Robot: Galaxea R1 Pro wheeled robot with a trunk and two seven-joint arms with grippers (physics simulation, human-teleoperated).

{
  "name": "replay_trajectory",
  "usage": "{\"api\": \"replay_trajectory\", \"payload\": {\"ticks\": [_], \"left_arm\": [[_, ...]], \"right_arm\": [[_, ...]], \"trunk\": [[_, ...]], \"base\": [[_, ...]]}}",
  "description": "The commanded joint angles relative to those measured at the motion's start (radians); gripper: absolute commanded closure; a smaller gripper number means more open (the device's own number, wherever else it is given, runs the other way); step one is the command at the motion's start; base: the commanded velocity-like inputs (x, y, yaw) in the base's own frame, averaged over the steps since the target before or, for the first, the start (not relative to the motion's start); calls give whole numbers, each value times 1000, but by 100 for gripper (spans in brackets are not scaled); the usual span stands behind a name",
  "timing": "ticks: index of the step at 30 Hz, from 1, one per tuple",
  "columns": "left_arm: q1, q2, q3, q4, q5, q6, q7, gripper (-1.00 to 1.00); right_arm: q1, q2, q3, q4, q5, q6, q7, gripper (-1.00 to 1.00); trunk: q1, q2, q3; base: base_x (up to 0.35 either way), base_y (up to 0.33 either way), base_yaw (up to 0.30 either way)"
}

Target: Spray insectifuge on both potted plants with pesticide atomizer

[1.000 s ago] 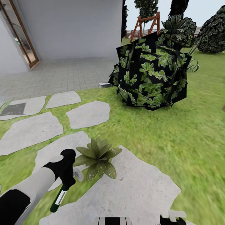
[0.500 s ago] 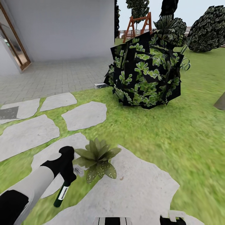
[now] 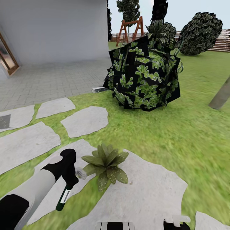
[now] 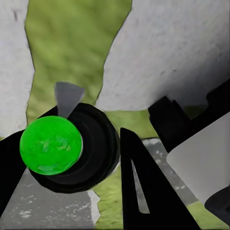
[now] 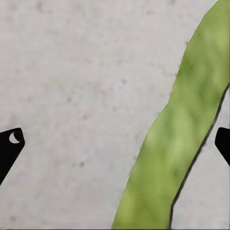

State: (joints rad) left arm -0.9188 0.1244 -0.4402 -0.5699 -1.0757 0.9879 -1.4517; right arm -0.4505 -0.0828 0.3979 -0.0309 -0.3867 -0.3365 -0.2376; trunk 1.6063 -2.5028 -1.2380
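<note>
So the left gripper [image 3: 68, 183] is clamped on the pesticide atomizer [image 3: 64, 197], a dark green bottle with a white label hanging down from the jaws, with its pale nozzle [image 3: 80, 174] poking out toward the potted plant [image 3: 107, 164]. In the left wrist view you're looking down on the bottle's bright green round end [image 4: 51, 144] set in a black ring, with a dark finger [image 4: 143, 187] pressed in tight on each side of it. The plant is a low rosette of broad pointed leaves sitting at the edge of a big grey stepping stone [image 3: 147, 195], just beside the nozzle, basically right in front of it. More stepping stones [image 3: 84, 120] run off across the lawn [image 3: 166, 134] toward the paved area [image 3: 48, 81] by the grey house wall [image 3: 54, 28]. Further back there's a big dark broad-leaved shrub [image 3: 143, 76], a reddish wooden frame [image 3: 129, 27] and some trees behind it. The right gripper [image 5: 115, 139] hangs over a stone with a strip of grass [image 5: 177, 139] crossing it; its black fingertips [image 5: 9, 143] sit at opposite edges of the right wrist view, so the jaws are wide apart with nothing between them.
</note>
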Motion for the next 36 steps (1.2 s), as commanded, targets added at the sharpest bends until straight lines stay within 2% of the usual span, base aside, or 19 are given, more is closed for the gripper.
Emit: {"api": "replay_trajectory", "payload": {"ticks": [1, 9, 15, 19, 30, 36], "left_arm": [[0, 1, -5, -2, -6, 11, -9, 100], [0, 3, -5, -3, -6, 10, -9, 100], [-6, -6, -6, -7, -6, 10, -10, 100], [-6, 1, -5, -46, -6, 8, -10, 100], [-11, 0, -6, -54, -3, 2, -20, 100], [-15, -4, -6, -54, -3, 1, -23, 100]], "right_arm": [[-1, 0, 9, 0, -8, -2, -3, -100], [0, 0, 9, 0, -8, -2, -3, -100], [0, 0, 9, 0, -8, -2, -3, -100], [0, -1, 7, 0, -8, -2, -3, -100], [0, -2, 7, 0, -8, -2, -3, -100], [0, -2, 7, 0, -8, -2, -3, -100]], "trunk": [[0, 0, -1], [0, 0, -1], [0, 0, -1], [0, 0, -1], [0, 0, -1], [0, 0, -1]], "base": [[-139, 331, -268], [-142, 317, -266], [160, 264, -80], [99, 49, -84], [4, 2, -280], [-226, 0, -287]]}}
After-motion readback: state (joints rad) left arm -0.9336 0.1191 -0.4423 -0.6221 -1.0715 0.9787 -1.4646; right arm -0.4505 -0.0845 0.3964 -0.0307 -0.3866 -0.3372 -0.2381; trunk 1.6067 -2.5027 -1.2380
